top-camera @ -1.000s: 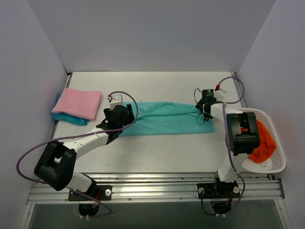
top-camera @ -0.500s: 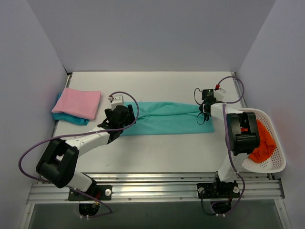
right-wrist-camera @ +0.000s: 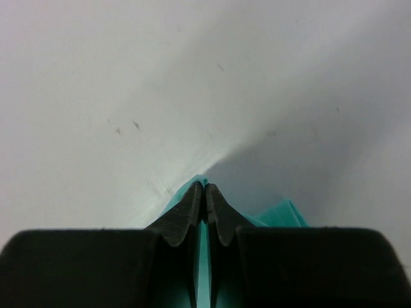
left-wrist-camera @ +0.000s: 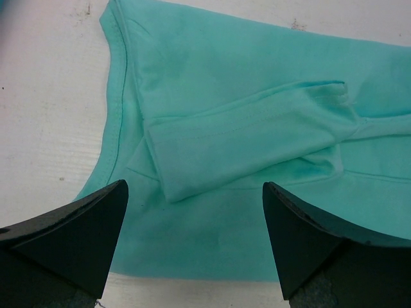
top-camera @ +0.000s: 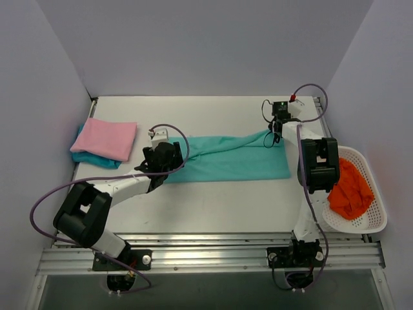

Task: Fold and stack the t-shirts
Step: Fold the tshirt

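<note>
Nearest to us, on the right side, we see the white mesh basket (top-camera: pixel 371 223) hanging past the edge of the table (top-camera: pixel 213 206), with an orange cloth (top-camera: pixel 348 190) heaped inside it.

Further in, the left gripper (top-camera: pixel 158 161) sits at the left end of the mint-teal t-shirt (top-camera: pixel 226 158). In the left wrist view we see this gripper (left-wrist-camera: pixel 194 186) with its jaws spread wide and nothing between them. Beyond them the hem runs down the left, and a sleeve (left-wrist-camera: pixel 250 151) lies folded inward across the body of the shirt. We cannot tell whether the fingertips touch the cloth.

The mint-teal t-shirt lies in a long band across the middle of the table, flat along its near edge. Its far right corner is drawn into a narrow tail that runs up to the right gripper (top-camera: pixel 276 126).

At the left edge, the pink t-shirt (top-camera: pixel 106 139) lies folded on top of the turquoise t-shirt (top-camera: pixel 97 161), which shows only along the stack's near and left sides.

Farthest back, in the right wrist view, we find the right gripper (right-wrist-camera: pixel 205 189) pinched tight, a strip of mint-teal fabric caught between its fingers above the bare tabletop.
</note>
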You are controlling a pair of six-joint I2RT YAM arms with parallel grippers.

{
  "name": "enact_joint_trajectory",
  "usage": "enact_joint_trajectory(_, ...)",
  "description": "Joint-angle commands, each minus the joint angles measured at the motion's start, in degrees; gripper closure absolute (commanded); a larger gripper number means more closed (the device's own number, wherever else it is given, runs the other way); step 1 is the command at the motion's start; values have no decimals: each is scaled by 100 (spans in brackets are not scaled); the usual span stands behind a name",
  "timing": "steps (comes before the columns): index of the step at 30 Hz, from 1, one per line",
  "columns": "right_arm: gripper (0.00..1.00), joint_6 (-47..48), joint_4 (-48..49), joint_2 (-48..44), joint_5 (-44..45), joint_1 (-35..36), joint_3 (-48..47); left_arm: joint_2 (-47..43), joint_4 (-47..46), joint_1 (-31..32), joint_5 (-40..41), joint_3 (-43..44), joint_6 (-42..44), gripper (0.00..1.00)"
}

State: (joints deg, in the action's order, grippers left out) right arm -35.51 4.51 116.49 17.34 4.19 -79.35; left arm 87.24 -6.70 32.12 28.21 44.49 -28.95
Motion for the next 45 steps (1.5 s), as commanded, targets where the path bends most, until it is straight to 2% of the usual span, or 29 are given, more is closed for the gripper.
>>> enact_joint_trajectory(1,100,298,-336,635,156,-199,-1157,-5,-297,-83,9,122,118,5)
enact_joint_trajectory(8,100,544,-592,1473,24,-392,-2645,12,-358,-206,-43,121,162,5)
enact_joint_trajectory(13,100,790,-180,1500,-361,-392,-2875,30,-464,-276,-122,86,170,5)
enact_joint_trajectory(17,100,905,506,1263,-802,-392,-2472,100,-464,-285,-175,139,170,5)
enact_joint_trajectory(21,100,1046,1375,552,-900,-392,-1420,91,-490,-285,-193,104,153,5)
enact_joint_trajectory(27,100,1046,604,-274,64,-392,-618,4,-525,-285,-324,69,109,5)
enact_joint_trajectory(30,100,993,630,-818,478,-392,399,-111,-517,-285,-377,7,74,5)
enact_joint_trajectory(34,100,897,507,-1364,883,-558,1017,-348,-604,-276,-456,-212,12,5)
enact_joint_trajectory(40,100,616,323,-1893,902,-603,1800,-550,-569,-268,-562,-301,-49,5)
enact_joint_trajectory(41,96,554,157,-1893,981,-603,1826,-585,-569,-259,-562,-327,-49,5)
enact_joint_trajectory(42,68,388,51,-1875,1034,-603,1870,-612,-569,-250,-553,-344,-58,5)
enact_joint_trajectory(45,0,176,-240,-1866,1236,-603,1967,-708,-552,-250,-571,-406,-84,5)
